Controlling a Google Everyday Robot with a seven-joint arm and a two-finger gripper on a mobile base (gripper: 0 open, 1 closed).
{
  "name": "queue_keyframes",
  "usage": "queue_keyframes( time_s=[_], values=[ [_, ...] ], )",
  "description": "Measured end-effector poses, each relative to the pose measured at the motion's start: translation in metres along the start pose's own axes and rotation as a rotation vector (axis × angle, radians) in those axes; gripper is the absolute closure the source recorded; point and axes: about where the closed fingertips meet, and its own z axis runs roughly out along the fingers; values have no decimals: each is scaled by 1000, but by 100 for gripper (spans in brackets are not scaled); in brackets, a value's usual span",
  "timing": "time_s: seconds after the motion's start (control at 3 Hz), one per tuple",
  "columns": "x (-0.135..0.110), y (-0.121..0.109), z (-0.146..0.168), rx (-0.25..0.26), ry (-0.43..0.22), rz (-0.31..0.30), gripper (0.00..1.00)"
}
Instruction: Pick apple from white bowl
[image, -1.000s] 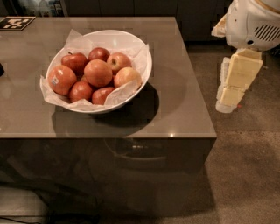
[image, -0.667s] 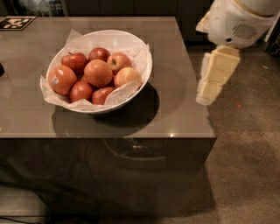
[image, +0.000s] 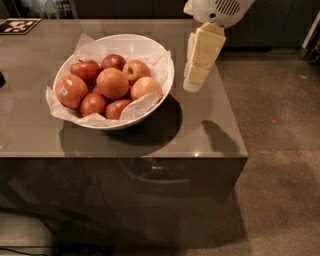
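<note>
The white bowl (image: 162, 62), lined with crinkled white paper, stands on the grey table and holds several red apples. The apple (image: 112, 83), large, round and evenly orange-red with no sticker, lies at the middle of the pile. An apple with a white sticker (image: 71, 91) lies at the left. A paler yellowish-pink apple (image: 146, 87) lies at the right. My gripper (image: 193, 84), cream-coloured under a white wrist, hangs above the table just right of the bowl's rim. It holds nothing and touches no apple.
The grey table (image: 215, 130) ends at its right edge close to the gripper, with brown floor (image: 280, 150) beyond. A black-and-white marker tag (image: 18, 25) lies at the table's far left corner. A dark object (image: 1, 79) shows at the left edge.
My gripper has moved left, from over the floor past the table's right edge to above the table beside the bowl. The bowl and the apples have not shifted on the table.
</note>
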Motion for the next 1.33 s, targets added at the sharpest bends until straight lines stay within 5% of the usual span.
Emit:
queue_keyframes(
  time_s=[0.67, 1.33],
  values=[
    [-19, -6, 10, 3, -46, -15, 0],
    [-65, -11, 59, -134, -134, -68, 0]
  ],
)
